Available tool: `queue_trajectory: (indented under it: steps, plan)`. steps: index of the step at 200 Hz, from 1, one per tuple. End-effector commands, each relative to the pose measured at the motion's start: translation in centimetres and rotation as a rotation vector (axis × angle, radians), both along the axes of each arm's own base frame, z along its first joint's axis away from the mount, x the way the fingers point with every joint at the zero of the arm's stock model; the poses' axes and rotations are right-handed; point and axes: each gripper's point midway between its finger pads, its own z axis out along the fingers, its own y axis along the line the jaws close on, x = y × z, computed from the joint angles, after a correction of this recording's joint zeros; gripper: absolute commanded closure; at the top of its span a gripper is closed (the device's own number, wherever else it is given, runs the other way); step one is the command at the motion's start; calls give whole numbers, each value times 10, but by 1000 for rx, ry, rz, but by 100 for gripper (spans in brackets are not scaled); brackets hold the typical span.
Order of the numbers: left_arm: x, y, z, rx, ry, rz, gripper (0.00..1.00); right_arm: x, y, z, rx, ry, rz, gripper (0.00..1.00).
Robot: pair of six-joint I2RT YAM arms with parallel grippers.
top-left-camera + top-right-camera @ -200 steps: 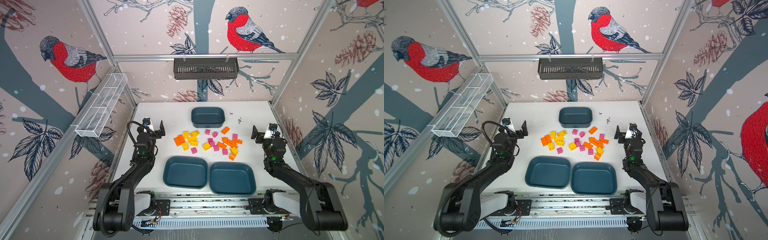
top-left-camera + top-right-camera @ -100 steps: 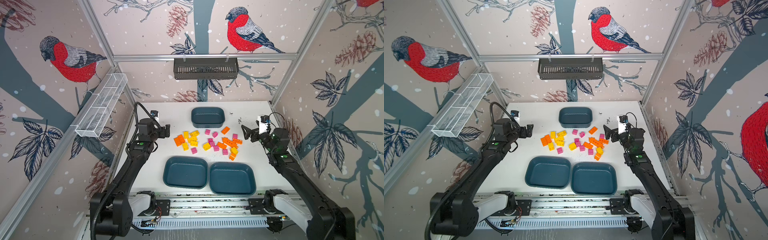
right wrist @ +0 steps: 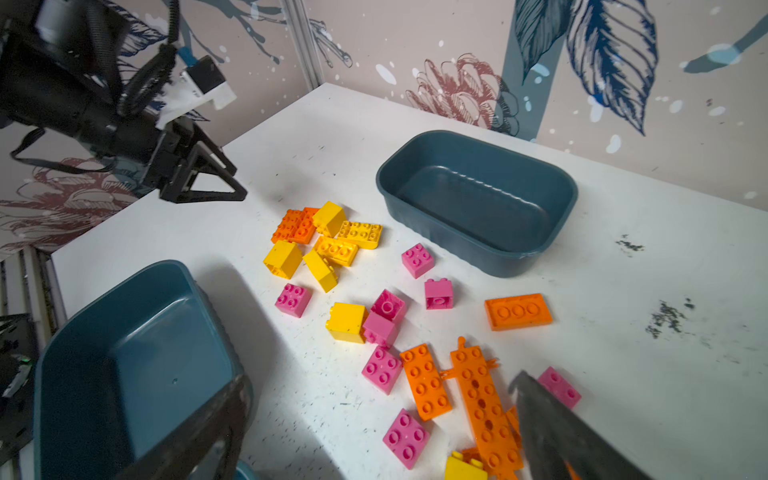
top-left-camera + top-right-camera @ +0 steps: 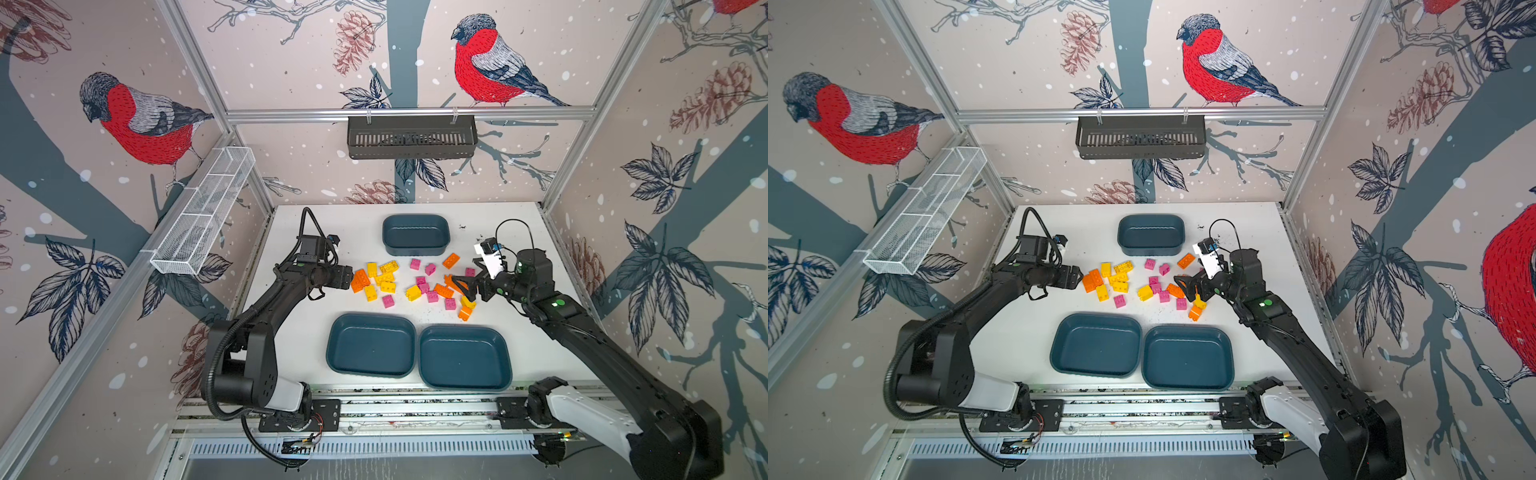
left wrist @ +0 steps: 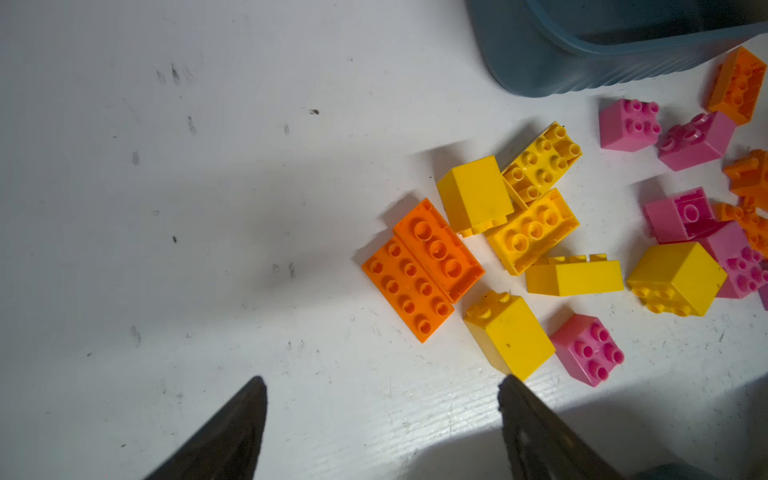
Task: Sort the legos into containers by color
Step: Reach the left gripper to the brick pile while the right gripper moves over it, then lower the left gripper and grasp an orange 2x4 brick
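Observation:
Orange, yellow and pink legos (image 4: 412, 292) lie scattered mid-table between three empty teal containers: a small deep one (image 4: 415, 249) behind, two wide shallow ones (image 4: 371, 351) (image 4: 464, 357) in front. My left gripper (image 4: 347, 279) is open at the pile's left edge, right beside two orange bricks (image 5: 419, 266). In the left wrist view its fingers (image 5: 382, 380) frame bare table, one tip next to a yellow brick (image 5: 509, 334). My right gripper (image 4: 461, 287) hangs open over the pile's right side; a pink brick (image 3: 405, 438) and a long orange plate (image 3: 482, 407) show between its fingers (image 3: 381, 378).
A black slotted basket (image 4: 411, 137) hangs on the back wall rail and a white wire mesh basket (image 4: 203, 216) on the left wall. Patterned walls close the white table (image 4: 316, 332) on three sides.
Both arms have reached inward from the table's sides to the brick pile. The left gripper moved right to the orange bricks; the right moved left over the orange and pink ones.

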Motion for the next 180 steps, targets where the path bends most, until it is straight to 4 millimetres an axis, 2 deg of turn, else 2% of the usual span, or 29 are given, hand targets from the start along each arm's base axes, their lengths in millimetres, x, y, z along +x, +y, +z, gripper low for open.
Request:
queue_trajectory:
  steps: [1, 45, 74, 110, 113, 119, 180]
  plan:
    - [1, -7, -11, -58, 75, 96, 19, 0, 5, -5, -27, 14, -2, 1]
    - [-3, -15, -38, -98, 155, 211, 30, 0, 11, -17, -59, 33, 9, 0]
    - [4, -20, -51, -105, 190, 246, 36, 1, 12, -22, -75, 40, 12, 1]
    - [7, -17, -68, -75, 222, 278, 43, 1, 12, -26, -83, 47, 6, 1]
    - [14, -19, -61, -80, 204, 278, 43, 1, 12, -27, -83, 48, 7, 1]
    - [16, -20, -62, -75, 204, 277, 43, 1, 11, -28, -85, 49, 4, 0]
    - [14, -2, -78, 59, 234, 316, 50, -1, 9, -32, -104, 52, 1, 0]
